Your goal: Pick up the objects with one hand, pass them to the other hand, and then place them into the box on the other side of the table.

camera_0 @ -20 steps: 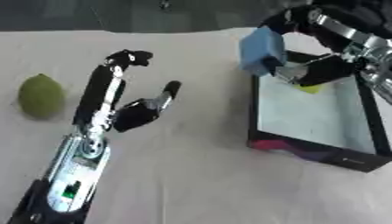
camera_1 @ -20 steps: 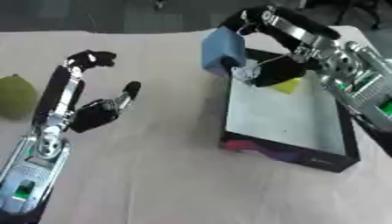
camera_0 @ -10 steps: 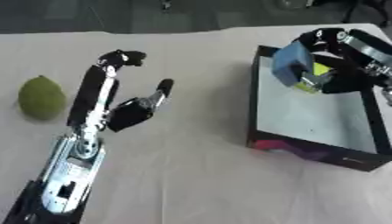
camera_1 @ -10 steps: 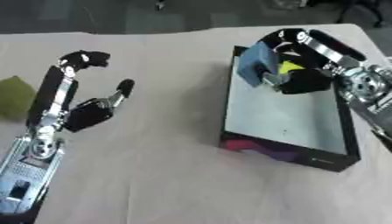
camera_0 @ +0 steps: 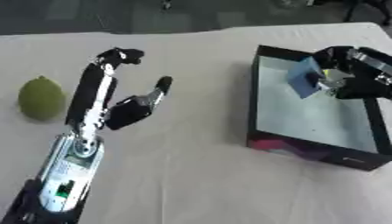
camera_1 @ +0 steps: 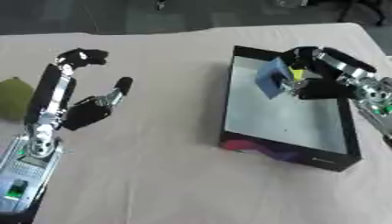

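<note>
Your black-walled box (camera_0: 253, 105) on the tan table (camera_0: 199, 175), your left hand (camera_0: 126, 111) well left of the box with fingers relaxed and apart, green fruit (camera_0: 40, 98) farther left, your right hand (camera_1: 321, 81) inside the box clamped on a blue block (camera_1: 273, 78), something yellow (camera_1: 297, 73) beside it.

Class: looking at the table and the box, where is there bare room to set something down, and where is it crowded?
Free: the tablecloth between the left hand and the box; the box's near floor. Crowded: the box's far end, where the right hand holds the blue block; around the green fruit.
</note>
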